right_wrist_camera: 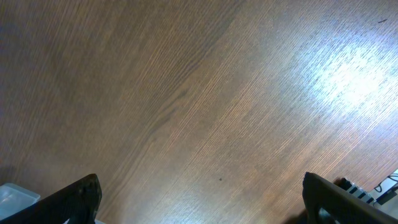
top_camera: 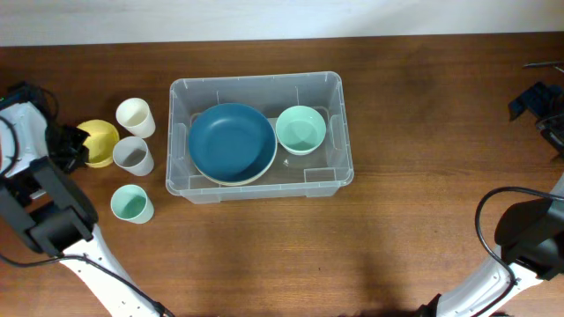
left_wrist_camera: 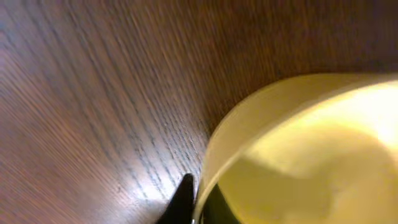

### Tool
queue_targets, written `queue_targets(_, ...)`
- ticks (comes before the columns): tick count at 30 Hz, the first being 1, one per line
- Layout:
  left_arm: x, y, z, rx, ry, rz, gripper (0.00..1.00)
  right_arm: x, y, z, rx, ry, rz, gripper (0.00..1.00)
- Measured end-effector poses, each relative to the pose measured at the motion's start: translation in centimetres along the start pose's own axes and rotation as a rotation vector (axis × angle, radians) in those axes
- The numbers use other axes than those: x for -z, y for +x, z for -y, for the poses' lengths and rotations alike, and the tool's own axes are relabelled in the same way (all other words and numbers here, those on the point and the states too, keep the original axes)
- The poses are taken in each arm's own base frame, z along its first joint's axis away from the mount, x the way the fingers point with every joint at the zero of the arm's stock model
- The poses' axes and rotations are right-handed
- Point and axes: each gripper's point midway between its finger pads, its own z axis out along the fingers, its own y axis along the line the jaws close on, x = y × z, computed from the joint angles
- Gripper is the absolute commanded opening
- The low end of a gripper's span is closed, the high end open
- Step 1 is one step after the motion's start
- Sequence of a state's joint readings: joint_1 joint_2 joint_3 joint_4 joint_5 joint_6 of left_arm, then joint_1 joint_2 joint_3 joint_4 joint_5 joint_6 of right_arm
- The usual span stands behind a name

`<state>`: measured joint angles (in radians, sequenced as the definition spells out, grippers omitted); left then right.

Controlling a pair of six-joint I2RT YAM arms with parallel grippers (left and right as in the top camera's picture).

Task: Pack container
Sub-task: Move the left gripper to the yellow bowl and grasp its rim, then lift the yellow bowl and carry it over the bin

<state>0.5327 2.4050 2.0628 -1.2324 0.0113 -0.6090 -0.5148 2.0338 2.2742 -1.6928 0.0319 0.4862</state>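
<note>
- The overhead camera looks straight down from well above the bench [top_camera: 414,220]. It takes in the whole top, with the container [top_camera: 256,81] near the centre and my arms at either side.
- My left wrist camera sits very close, tilted down at the wood and the blurred rim of the yellow bowl [left_wrist_camera: 298,155]. The overhead shows that same bowl at the left.
- My right wrist camera faces down on bare bench from farther off, with my fingertips [right_wrist_camera: 78,199] in its lower corners. It shares wood grain with the overhead.
</note>
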Motion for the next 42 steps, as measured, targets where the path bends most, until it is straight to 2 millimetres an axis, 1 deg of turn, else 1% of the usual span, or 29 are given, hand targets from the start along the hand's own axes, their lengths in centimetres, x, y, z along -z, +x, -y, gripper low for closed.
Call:
queue_targets(2,0.6,-0.5,-0.9,0.017,0.006,0.003,0.01,0.0,0.0,0.0,0.000,-0.001,0.000,0.99)
queue_targets(5,0.8,-1.3,-3.3,0.067,-0.006,-0.019,0.01,0.0,0.0,0.0,0.000,0.000,0.000,0.99)
queue_targets(6,0.8,-1.5,-4.4,0.093,-0.007,-0.037,0.01,0.0,0.0,0.0,0.000,0.000,0.000,0.99)
queue_targets(9,1.2,-2.4,-6.6,0.145,0.020,-0.060,0.01,0.0,0.0,0.0,0.000,0.000,0.000,0.99)
queue_targets(11,2.0,-3.3,-7.4,0.182,0.069,-0.070,0.01,0.0,0.0,0.0,0.000,-0.001,0.000,0.99)
queue_targets(13,3.4,-4.4,-7.3,0.203,0.142,-0.055,0.01,0.0,0.0,0.0,0.000,0.000,0.000,0.99)
queue_targets(15,5.8,-5.6,-6.2,0.205,0.234,-0.017,0.01,0.0,0.0,0.0,0.000,0.000,0.000,0.99)
queue_targets(16,7.5,-6.1,-5.3,0.196,0.289,0.008,0.01,0.0,0.0,0.0,0.000,0.000,0.000,0.99)
queue_targets(18,11.7,-6.3,-3.0,0.151,0.414,0.060,0.01,0.0,0.0,0.0,0.000,0.000,0.000,0.99)
queue_targets(20,17.2,-5.4,0.2,0.062,0.563,0.117,0.01,0.0,0.0,0.0,0.000,0.000,0.000,0.99)
queue_targets(21,20.0,-4.4,1.8,0.007,0.623,0.147,0.01,0.0,0.0,0.0,0.000,0.000,0.000,0.99)
queue_targets(22,23.0,-2.6,3.7,-0.069,0.685,0.179,0.01,0.0,0.0,0.0,0.000,0.000,0.000,0.99)
queue_targets(23,25.4,-0.9,5.3,-0.136,0.727,0.206,0.01,0.0,0.0,0.0,0.000,0.000,0.000,0.99)
queue_targets(24,27.9,1.6,7.2,-0.221,0.766,0.231,0.01,0.0,0.0,0.0,0.000,-0.001,0.000,0.99)
queue_targets(25,29.8,4.3,8.9,-0.303,0.793,0.249,0.01,0.0,0.0,0.0,0.000,0.000,0.000,0.99)
queue_targets(26,31.4,7.7,10.8,-0.396,0.812,0.258,0.01,0.0,0.0,0.0,0.000,0.000,0.000,0.99)
queue_targets(27,32.5,10.5,12.2,-0.470,0.824,0.261,0.01,0.0,0.0,0.0,0.000,0.000,0.000,0.99)
queue_targets(28,33.1,13.7,13.7,-0.549,0.827,0.256,0.01,0.0,0.0,0.0,0.000,0.000,0.001,0.99)
queue_targets(29,33.3,17.2,15.2,-0.634,0.822,0.241,0.01,0.0,0.0,0.0,0.000,0.000,0.000,0.99)
queue_targets(30,33.0,20.7,16.5,-0.714,0.806,0.224,0.01,0.0,0.0,0.0,0.000,0.000,0.000,0.99)
queue_targets(31,32.7,22.7,17.3,-0.761,0.794,0.215,0.01,0.0,0.0,0.0,0.000,0.000,0.000,0.99)
queue_targets(32,31.9,25.3,18.3,-0.821,0.769,0.199,0.01,0.0,0.0,0.0,0.000,0.000,0.000,0.99)
queue_targets(34,30.0,29.6,19.9,-0.921,0.722,0.169,0.01,0.0,0.0,0.0,0.001,-0.001,0.000,0.99)
queue_targets(35,29.1,31.0,20.5,-0.954,0.701,0.156,0.01,0.0,0.0,0.0,0.000,0.000,-0.001,0.99)
queue_targets(36,27.7,32.9,21.1,-0.996,0.666,0.145,0.01,0.0,0.0,0.0,0.000,0.000,0.000,0.99)
queue_targets(37,26.8,33.8,21.5,-1.016,0.642,0.138,0.01,0.0,0.0,0.0,0.000,0.000,0.000,0.99)
queue_targets(40,23.0,37.3,22.7,-1.095,0.549,0.111,0.01,0.0,0.0,0.0,0.000,0.000,0.000,0.99)
queue_targets(42,20.6,38.9,23.3,-1.130,0.498,0.087,0.01,0.0,0.0,0.0,0.000,0.000,0.000,0.99)
